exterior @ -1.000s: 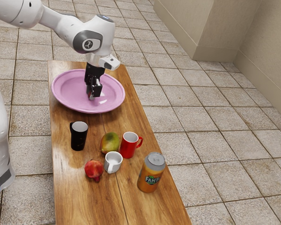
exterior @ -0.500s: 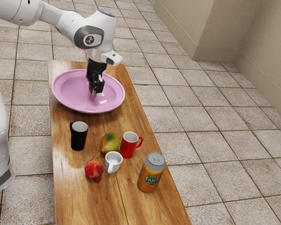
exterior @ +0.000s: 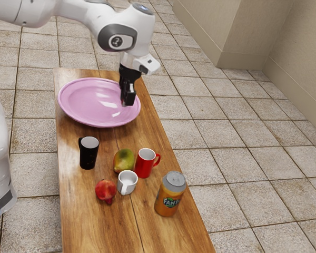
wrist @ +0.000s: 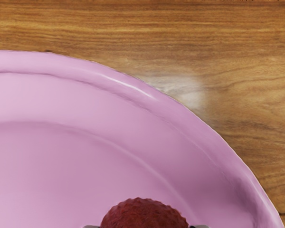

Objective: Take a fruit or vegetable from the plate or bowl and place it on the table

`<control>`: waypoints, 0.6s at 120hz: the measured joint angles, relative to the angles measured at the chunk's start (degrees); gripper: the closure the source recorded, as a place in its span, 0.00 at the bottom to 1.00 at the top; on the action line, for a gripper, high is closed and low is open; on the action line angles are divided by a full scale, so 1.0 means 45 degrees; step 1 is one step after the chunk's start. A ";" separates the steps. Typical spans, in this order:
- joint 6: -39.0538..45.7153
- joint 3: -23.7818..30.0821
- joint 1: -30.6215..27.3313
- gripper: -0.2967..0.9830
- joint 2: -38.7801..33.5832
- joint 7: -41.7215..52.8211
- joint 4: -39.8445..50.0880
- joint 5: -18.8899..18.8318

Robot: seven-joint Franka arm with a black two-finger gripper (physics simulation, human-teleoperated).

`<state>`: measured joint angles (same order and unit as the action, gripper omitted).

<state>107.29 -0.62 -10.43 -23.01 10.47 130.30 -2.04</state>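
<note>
Above the pink plate [exterior: 87, 104], fingers [exterior: 128, 99] hold what seems a berry [wrist: 144, 215].

Plain pink plate [exterior: 87, 103], dark-red bumpy fruit [wrist: 143, 214]

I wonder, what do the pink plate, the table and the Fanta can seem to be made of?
The pink plate looks glossy, with bright reflections: glazed ceramic or perhaps smooth plastic. The table seems to be varnished wood or a wood-look laminate, given its brown grain and sheen. The Fanta can appears to be printed metal, with a silvery top.
</note>
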 joint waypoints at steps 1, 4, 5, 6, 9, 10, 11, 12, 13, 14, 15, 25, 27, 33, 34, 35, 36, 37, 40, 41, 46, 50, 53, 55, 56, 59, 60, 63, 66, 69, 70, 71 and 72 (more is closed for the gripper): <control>-0.0008 0.0036 0.0002 0.61 0.0000 -0.0010 -0.0007 0.0009; -0.0030 0.0149 0.0012 0.61 0.0000 -0.0040 -0.0024 0.0032; -0.0036 0.0197 0.0012 0.61 0.0000 -0.0050 -0.0030 0.0040; -0.0043 0.0239 0.0013 0.61 0.0000 -0.0060 -0.0035 0.0048; -0.0060 0.0357 0.0017 0.61 0.0000 -0.0092 -0.0058 0.0088; -0.0066 0.0404 0.0019 0.61 0.0003 -0.0103 -0.0068 0.0101; -0.0071 0.0460 0.0020 0.61 0.0005 -0.0115 -0.0081 0.0115; -0.0076 0.0509 0.0023 0.61 0.0007 -0.0126 -0.0093 0.0128; -0.0081 0.0554 0.0025 0.61 0.0012 -0.0137 -0.0111 0.0144; -0.0085 0.0595 0.0027 0.61 0.0018 -0.0148 -0.0124 0.0161; -0.0088 0.0649 0.0027 0.61 0.0024 -0.0160 -0.0138 0.0179; -0.0118 0.1174 0.0030 0.61 0.0051 -0.0300 -0.0287 0.0320; -0.0122 0.1270 0.0029 0.61 0.0059 -0.0330 -0.0306 0.0341; -0.0123 0.1559 0.0023 0.60 0.0082 -0.0417 -0.0337 0.0436; -0.0121 0.1607 0.0021 0.60 0.0087 -0.0431 -0.0340 0.0459; -0.0117 0.1664 0.0020 0.60 0.0092 -0.0446 -0.0343 0.0480; -0.0113 0.1714 0.0020 0.60 0.0095 -0.0461 -0.0345 0.0501; -0.0110 0.1771 0.0019 0.60 0.0099 -0.0478 -0.0347 0.0519; -0.0100 0.1923 0.0018 0.60 0.0106 -0.0529 -0.0351 0.0569; -0.0097 0.1969 0.0018 0.60 0.0110 -0.0546 -0.0352 0.0583; -0.0079 0.2181 0.0017 0.60 0.0125 -0.0629 -0.0355 0.0659; -0.0065 0.2302 0.0018 0.60 0.0140 -0.0693 -0.0351 0.0736; -0.0051 0.2372 0.0020 0.60 0.0173 -0.0744 -0.0347 0.0781; -0.0043 0.2432 0.0018 0.60 0.0192 -0.0779 -0.0344 0.0807; -0.0039 0.2459 0.0018 0.60 0.0201 -0.0796 -0.0343 0.0818; -0.0029 0.2524 0.0018 0.60 0.0244 -0.0847 -0.0337 0.0851; -0.0026 0.2540 0.0018 0.60 0.0262 -0.0864 -0.0334 0.0861; -0.0017 0.2577 0.0025 0.60 0.0344 -0.0917 -0.0319 0.0893; -0.0009 0.2600 0.0030 0.60 0.0441 -0.0969 -0.0305 0.0933; -0.0002 0.2614 0.0033 0.60 0.0576 -0.1019 -0.0298 0.0967; 0.0000 0.2618 0.0033 0.60 0.0620 -0.1036 -0.0298 0.0977; 0.0003 0.2621 0.0034 0.60 0.0665 -0.1052 -0.0296 0.0987; 0.0006 0.2623 0.0034 0.60 0.0710 -0.1068 -0.0296 0.0996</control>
<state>107.31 11.18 -10.28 -19.82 5.66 128.97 2.44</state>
